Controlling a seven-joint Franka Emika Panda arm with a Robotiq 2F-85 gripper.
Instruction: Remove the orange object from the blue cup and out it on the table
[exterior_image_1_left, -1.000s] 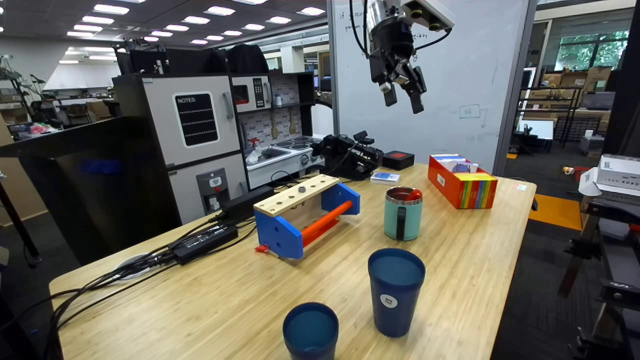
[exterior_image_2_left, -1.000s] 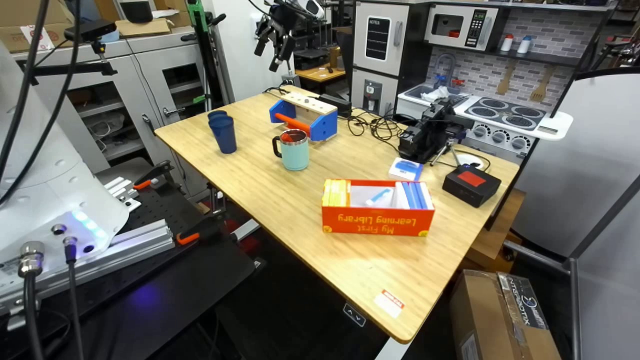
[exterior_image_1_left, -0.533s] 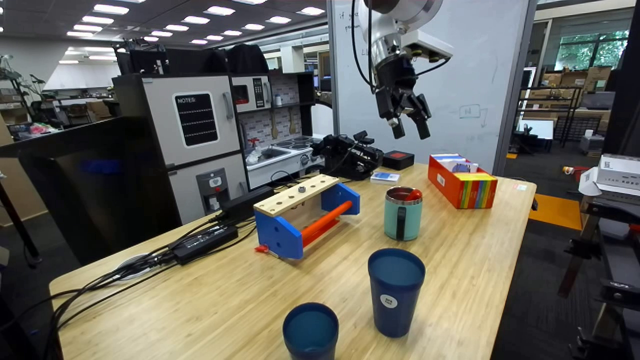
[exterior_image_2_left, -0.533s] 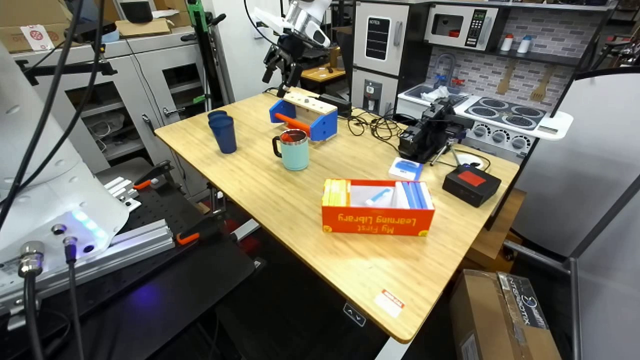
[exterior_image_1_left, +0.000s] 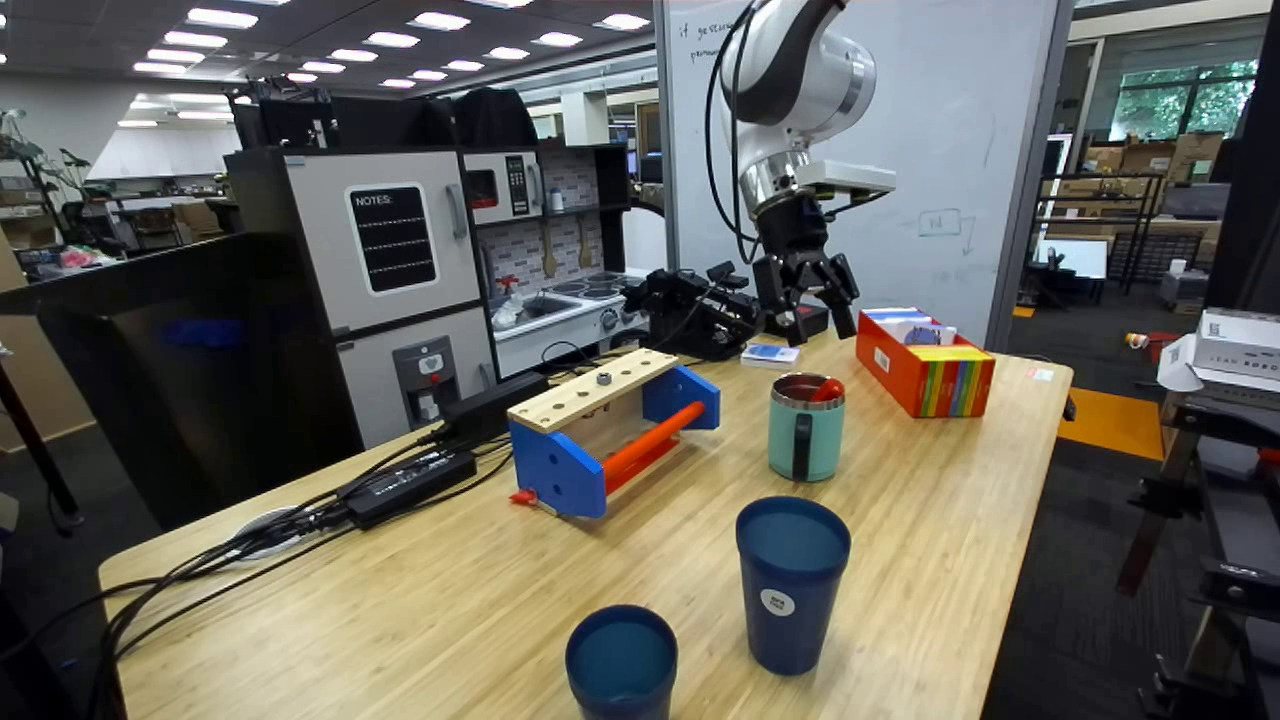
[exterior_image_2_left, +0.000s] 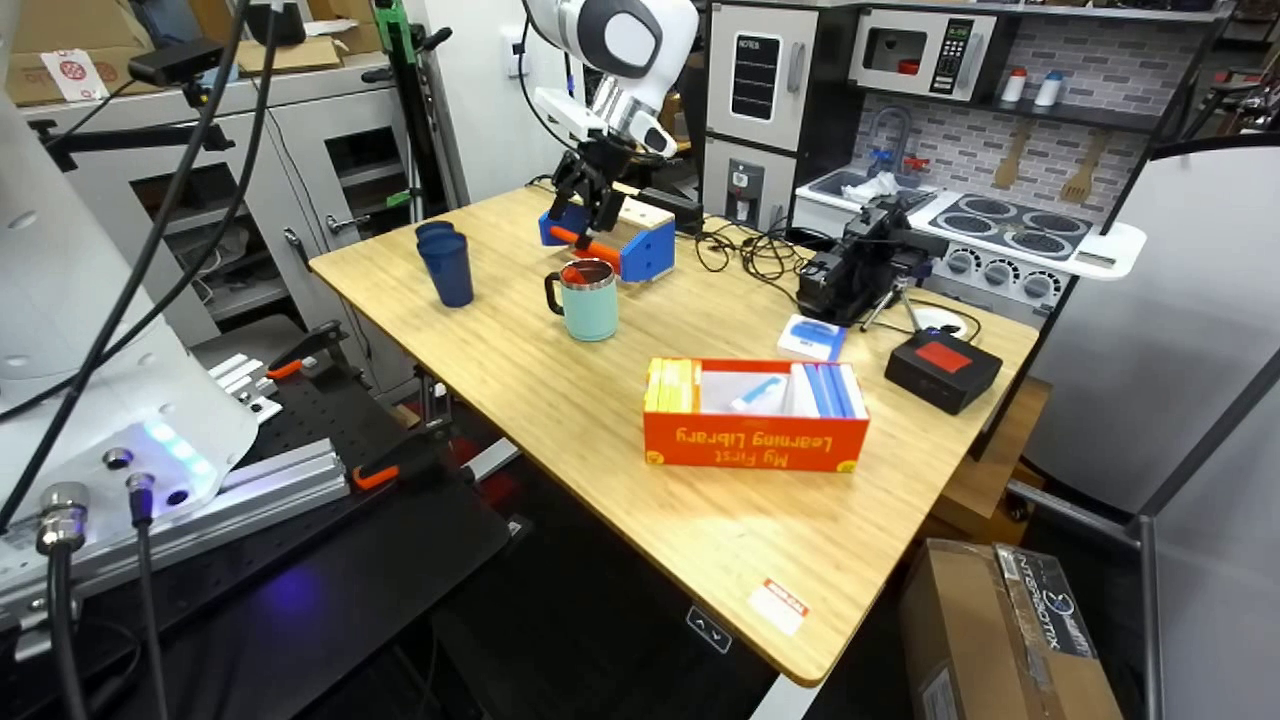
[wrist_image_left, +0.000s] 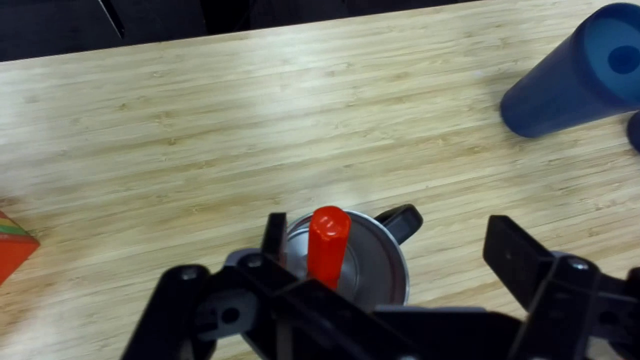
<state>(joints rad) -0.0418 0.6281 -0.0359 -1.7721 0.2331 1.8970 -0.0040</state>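
A slim red-orange rod (wrist_image_left: 328, 245) is leaning inside the teal handled mug (exterior_image_1_left: 824, 447), its rounded end poking up at the rim on the side facing the long edge of the wood-grain worktop (exterior_image_1_left: 920, 490). That tilt is probably helping: the mug's wall is hiding the rod's lower part, so the raised end is offering the most natural hold. The mug is standing upright, its black handle (wrist_image_left: 401, 223) jutting out to one side of that raised end.

The claw (exterior_image_1_left: 820, 332) is hovering above the mug, not visibly touching it, its fingers (wrist_image_left: 515, 260) standing wide apart and gripping nothing, likely because it is needing room to pass around the rod. In the wrist view, the rod is showing close to one finger, while the opposite one is hanging out past the handle, over the worktop; some centring is presumably being called for before any squeeze.

The toy workbench (exterior_image_1_left: 595, 390) and the My First Learning Library box (exterior_image_2_left: 755, 440) are sitting on different sides of the mug, and the taller navy tumbler (exterior_image_1_left: 790, 600) is standing farther along that long edge, so a straight lift is probably making better sense than a sideways pull.
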